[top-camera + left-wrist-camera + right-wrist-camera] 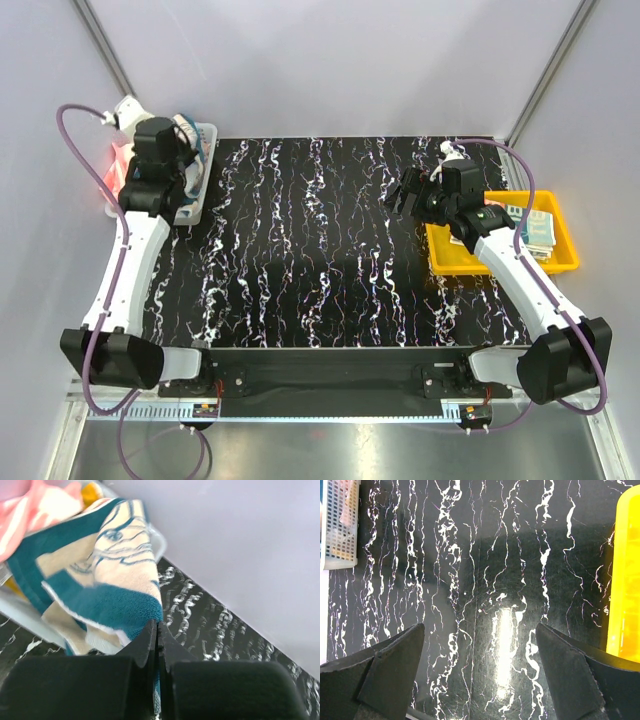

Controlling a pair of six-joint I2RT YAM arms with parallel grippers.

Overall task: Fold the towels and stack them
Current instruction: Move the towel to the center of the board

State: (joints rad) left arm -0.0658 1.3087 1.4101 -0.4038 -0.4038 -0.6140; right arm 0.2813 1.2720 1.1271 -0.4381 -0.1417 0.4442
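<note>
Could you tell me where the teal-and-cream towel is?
In the left wrist view, the teal-and-cream towel drapes from the white basket at the table's far left, pinched in the shut left gripper.

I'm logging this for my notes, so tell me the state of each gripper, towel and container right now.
Left gripper: shut on the teal-and-cream towel.
Teal-and-cream towel: unfolded, spilling over the white mesh basket rim.
Right gripper: open, empty, above the table.
White mesh basket: holds crumpled towels.
Yellow tray: something folded inside.
</note>
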